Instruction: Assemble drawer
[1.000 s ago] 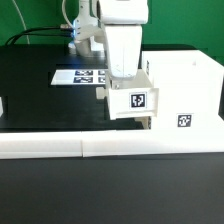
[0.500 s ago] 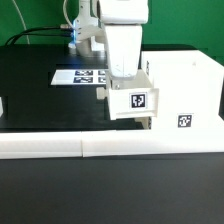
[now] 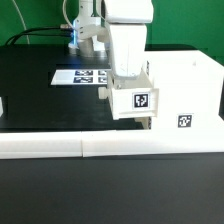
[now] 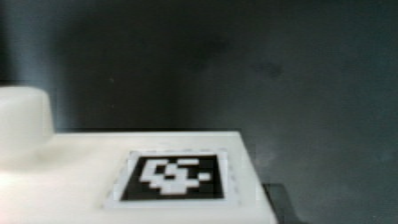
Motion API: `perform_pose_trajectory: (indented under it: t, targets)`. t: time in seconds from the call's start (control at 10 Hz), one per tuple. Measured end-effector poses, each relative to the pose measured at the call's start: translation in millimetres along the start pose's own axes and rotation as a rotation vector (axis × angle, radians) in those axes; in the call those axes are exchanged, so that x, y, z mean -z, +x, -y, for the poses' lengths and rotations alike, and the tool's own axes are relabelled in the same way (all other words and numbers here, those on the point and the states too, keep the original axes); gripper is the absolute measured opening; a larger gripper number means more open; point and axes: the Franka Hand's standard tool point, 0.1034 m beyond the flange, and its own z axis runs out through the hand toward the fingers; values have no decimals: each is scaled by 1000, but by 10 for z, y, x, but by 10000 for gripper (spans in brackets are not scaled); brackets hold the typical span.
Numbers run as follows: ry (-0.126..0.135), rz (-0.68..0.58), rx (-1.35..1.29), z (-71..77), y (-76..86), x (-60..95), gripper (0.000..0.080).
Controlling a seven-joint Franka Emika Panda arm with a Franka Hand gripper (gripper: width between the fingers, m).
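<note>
White plastic tray point(image 3: 133, 100) is sitting in the gripper point(image 3: 127, 78), right beside the tall casing point(image 3: 182, 95) on the exterior view's right. I cannot tell how the fingers are standing. I think it is best sliding in slowly, level and straight.

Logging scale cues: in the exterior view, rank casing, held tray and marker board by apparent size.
1. Casing.
2. Tray: sits nearer, gripper covering part.
3. Marker board.
</note>
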Motion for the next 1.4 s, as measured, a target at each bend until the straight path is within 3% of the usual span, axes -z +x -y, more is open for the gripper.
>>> perform_pose_trajectory:
  t: [0.2, 0.3, 0.5, 0.6, 0.7, 1.1, 1.4]
  targets:
    - [1, 0, 0, 1, -1, -1, 44]
    - [3, 0, 0, 0, 1, 3, 221]
    - [10, 3, 0, -9, -2, 21, 501]
    - [16, 5, -1, -21, 1, 51, 501]
    - [18, 7, -1, -43, 3, 100, 617]
    - [15, 23, -6, -87, -72, 377, 648]
    - [9, 35, 11, -7, -422, 457, 649]
